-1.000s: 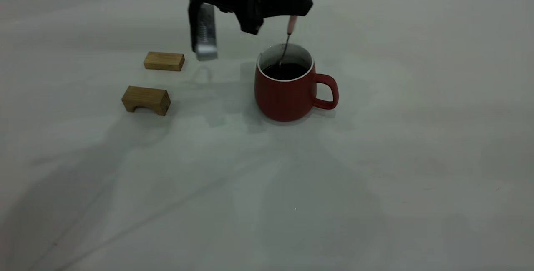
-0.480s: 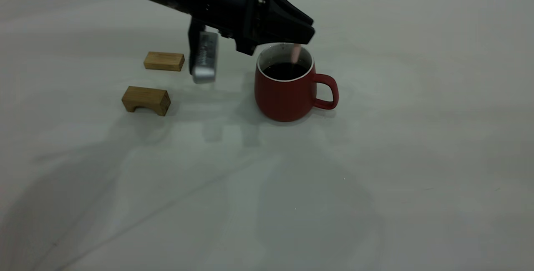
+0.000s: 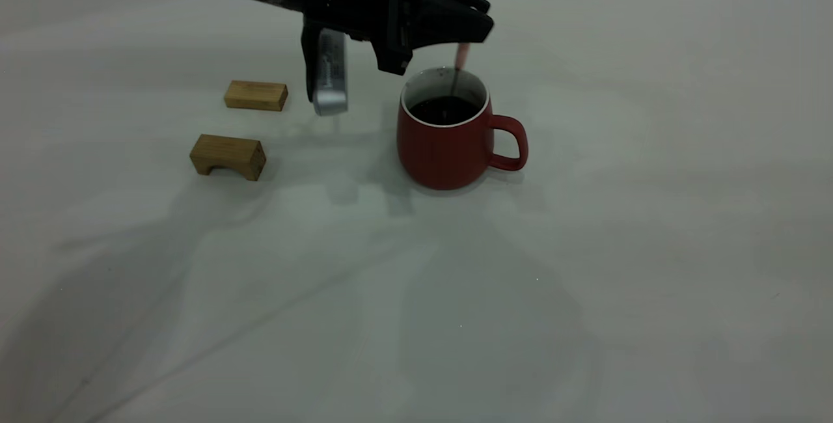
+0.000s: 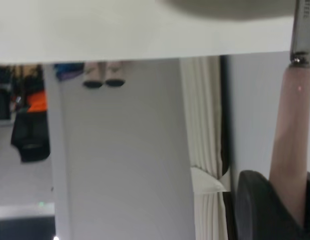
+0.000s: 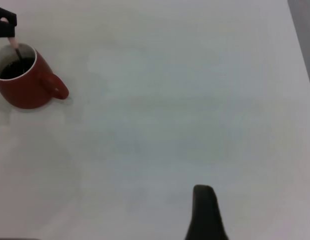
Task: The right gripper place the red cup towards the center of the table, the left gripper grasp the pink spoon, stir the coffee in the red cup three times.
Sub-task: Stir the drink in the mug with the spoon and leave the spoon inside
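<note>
The left claw (image 3: pixel 470 31) is clamped on the pink spoon (image 3: pixel 461 56), a light, stiff thing gripped high on its handle, bowl dipped in the coffee (image 3: pixel 446 110) of the red cup (image 3: pixel 449 143) standing mid-bench (image 3: pixel 586 247); the right claw, I cannot tell

pink spoon (image 3: pixel 461 57) bowl sunk in coffee (image 3: pixel 446 109), handle top hidden
</note>
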